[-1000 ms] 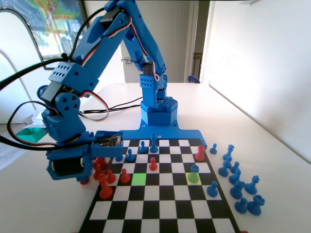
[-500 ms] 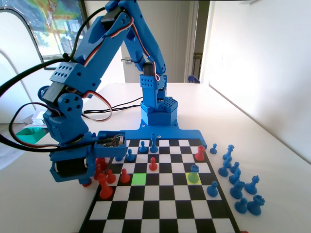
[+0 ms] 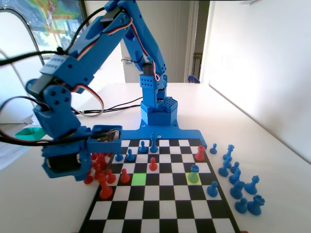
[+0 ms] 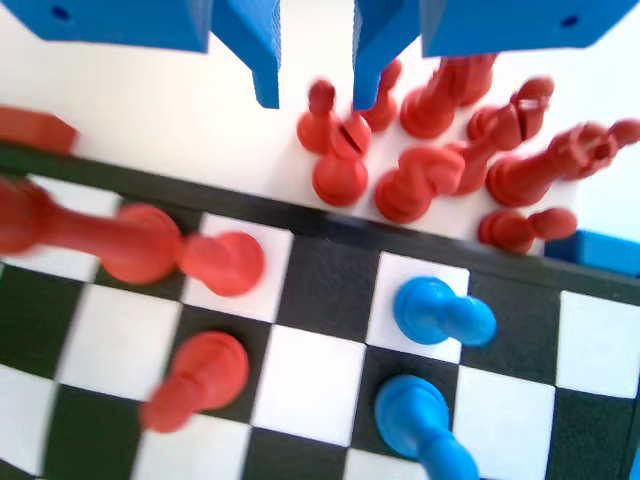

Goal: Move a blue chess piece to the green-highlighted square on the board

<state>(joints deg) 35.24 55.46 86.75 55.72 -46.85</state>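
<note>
My gripper [image 3: 95, 162] hangs over the cluster of red pieces [image 3: 99, 171] just off the board's left edge. In the wrist view its jaws [image 4: 315, 97] stand apart, open, with the red pieces [image 4: 410, 150] lying on the table below them and nothing gripped. The green-highlighted square [image 3: 139, 178] is bare, in the board's [image 3: 160, 195] left half. A blue pawn [image 3: 194, 171] stands on the yellow square [image 3: 194, 179] to the right. Two more blue pawns [image 4: 438, 315] [image 4: 412, 415] lean on squares near the board's [image 4: 305, 385] edge in the wrist view.
Red pawns [image 3: 153, 164] [image 3: 125, 175] [image 3: 105, 189] stand on the board around the green square. A few blue pieces [image 3: 143, 145] [image 3: 153, 142] stand on the far rows, with a red piece [image 3: 199, 153] at right. Several blue pieces [image 3: 238, 187] lie off the board's right side.
The arm's wrist and gripper have shifted a little to the left and upward over the red pieces. No piece on the board has moved.
</note>
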